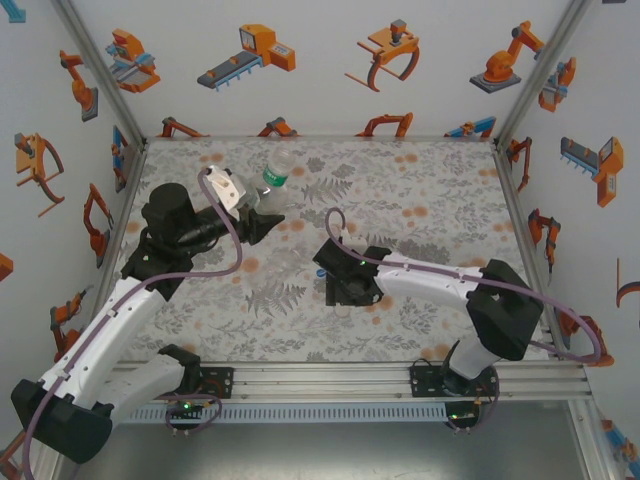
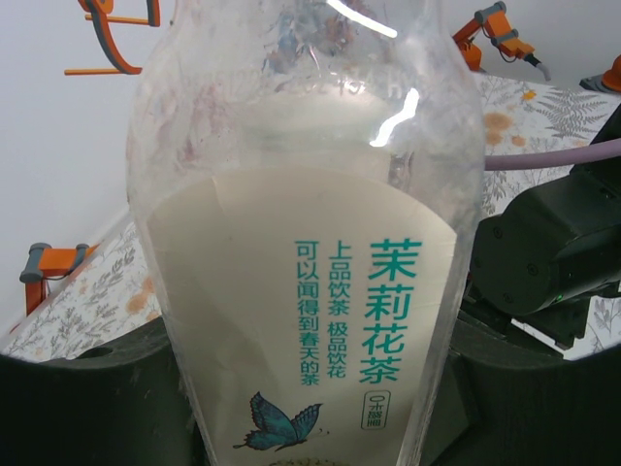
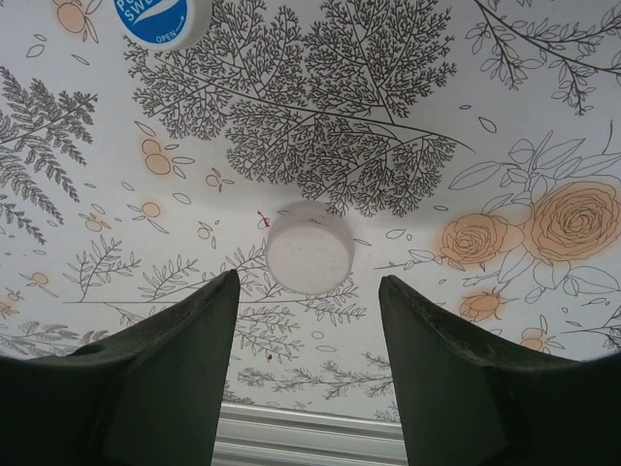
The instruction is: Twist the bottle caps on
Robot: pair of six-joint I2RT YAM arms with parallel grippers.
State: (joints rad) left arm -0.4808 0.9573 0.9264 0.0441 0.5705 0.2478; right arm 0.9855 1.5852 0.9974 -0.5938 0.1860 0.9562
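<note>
Right wrist: right gripper open, straddling white cap, not touching. Blue cap beyond white cap, leftward. Left gripper clamps bottle. Step looks like cap pickup; next: descend, close.

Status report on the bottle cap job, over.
Left tool shut on the bottle. Right tool open, straddling the white cap on the table, not gripping. Blue cap lies apart, not blocking.

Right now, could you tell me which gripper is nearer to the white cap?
Right. The white cap lies just beyond the right gripper, jaws open; the left gripper is farther off across the table, holding a bottle.
</note>
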